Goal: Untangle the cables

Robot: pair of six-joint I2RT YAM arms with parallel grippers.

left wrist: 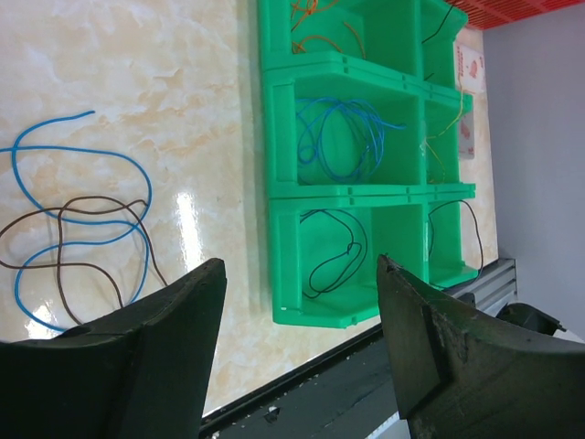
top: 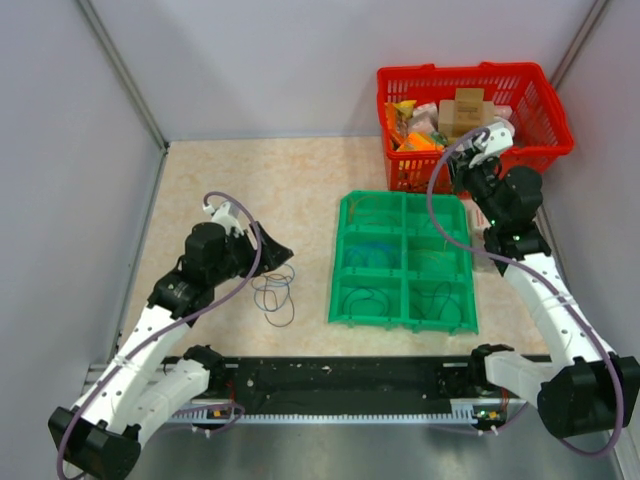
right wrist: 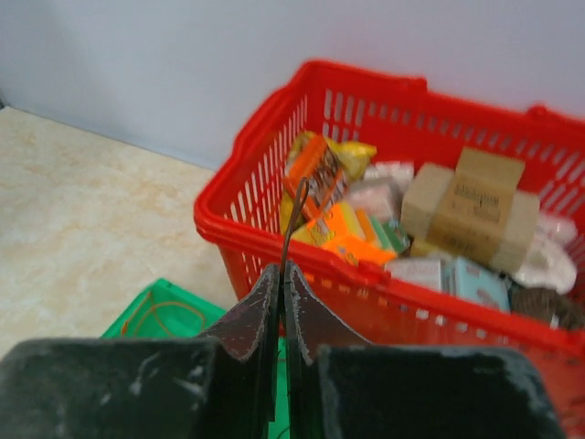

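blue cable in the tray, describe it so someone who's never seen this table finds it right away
Find the green six-compartment tray. The middle compartment of its left column holds the blue cable, coiled. That column has an orange cable in the far compartment and a dark cable in the near one, and a loose blue cable lies on the table, outside the tray.

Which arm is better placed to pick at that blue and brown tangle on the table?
Left. The left claw is open right beside the tangle; the right claw is away by the red basket, shut on a thin dark wire.
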